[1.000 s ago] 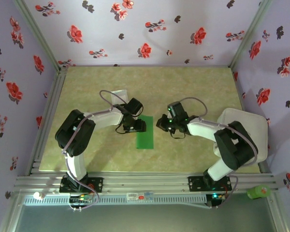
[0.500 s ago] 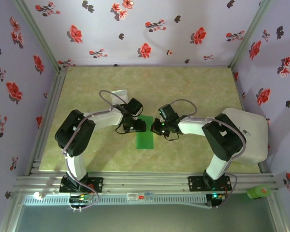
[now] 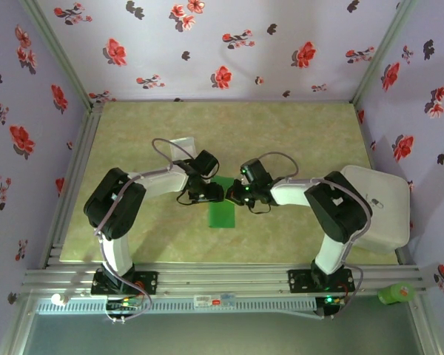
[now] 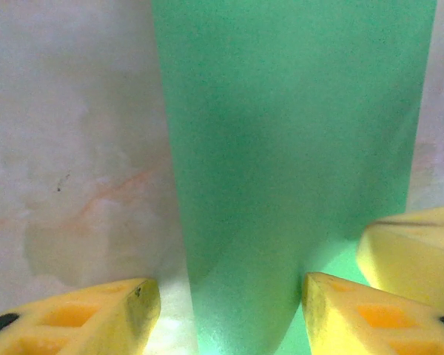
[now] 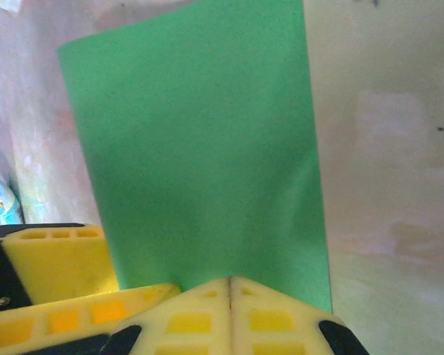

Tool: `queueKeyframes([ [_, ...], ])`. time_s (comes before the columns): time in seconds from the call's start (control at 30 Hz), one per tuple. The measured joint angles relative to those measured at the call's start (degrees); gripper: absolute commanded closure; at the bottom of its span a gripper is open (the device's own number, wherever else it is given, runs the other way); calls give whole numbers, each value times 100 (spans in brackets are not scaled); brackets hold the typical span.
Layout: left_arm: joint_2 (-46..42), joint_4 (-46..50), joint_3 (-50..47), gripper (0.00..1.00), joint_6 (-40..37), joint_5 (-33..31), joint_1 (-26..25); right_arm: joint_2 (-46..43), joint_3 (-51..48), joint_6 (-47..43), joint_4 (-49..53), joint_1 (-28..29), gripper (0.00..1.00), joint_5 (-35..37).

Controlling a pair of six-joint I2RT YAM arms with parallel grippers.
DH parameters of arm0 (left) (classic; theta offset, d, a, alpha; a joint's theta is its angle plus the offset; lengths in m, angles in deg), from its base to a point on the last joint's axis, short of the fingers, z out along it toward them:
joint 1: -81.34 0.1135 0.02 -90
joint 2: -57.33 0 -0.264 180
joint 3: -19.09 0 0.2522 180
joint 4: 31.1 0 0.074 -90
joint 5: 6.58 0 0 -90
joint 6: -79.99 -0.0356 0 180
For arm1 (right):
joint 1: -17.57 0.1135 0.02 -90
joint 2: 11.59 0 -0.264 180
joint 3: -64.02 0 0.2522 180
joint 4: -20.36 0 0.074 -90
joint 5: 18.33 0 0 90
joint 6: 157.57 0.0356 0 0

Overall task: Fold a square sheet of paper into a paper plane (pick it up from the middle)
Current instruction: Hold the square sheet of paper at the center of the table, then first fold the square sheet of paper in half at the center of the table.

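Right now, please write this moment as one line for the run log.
green paper: narrow strip on table | left gripper: open, straddling paper | right gripper: shut, tips at paper edge

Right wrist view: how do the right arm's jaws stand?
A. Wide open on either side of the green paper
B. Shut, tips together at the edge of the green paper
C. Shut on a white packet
B: on the right gripper the two yellow tips meet with no gap, at the near edge of the green paper.

Sheet (image 3: 223,209) on table (image 3: 303,133), btwn L claw (image 3: 209,194) & R claw (image 3: 240,194).
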Motion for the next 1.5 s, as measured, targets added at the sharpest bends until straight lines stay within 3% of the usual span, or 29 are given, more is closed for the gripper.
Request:
queueKeyframes([
  [0.53,-109,-55,-42,40,155,7,-11,87,105,-503,280,0,100,74],
  [0.8,-1010,-186,-442,40,509,-13,304,295,667,-1172,1082,-15,100,87],
  [0.87,-1410,-275,-535,48,616,-13,448,352,800,-1316,1241,-28,100,85],
  [0.97,-1843,-629,-730,70,752,197,586,402,940,-1480,1449,-28,100,87],
  [1.17,-1869,-1644,-1202,100,1180,1187,601,428,1014,-1602,1576,-31,100,87],
  [1.5,-1196,-2949,-1622,100,1574,2079,601,428,1029,-1604,1633,-39,100,96],
])
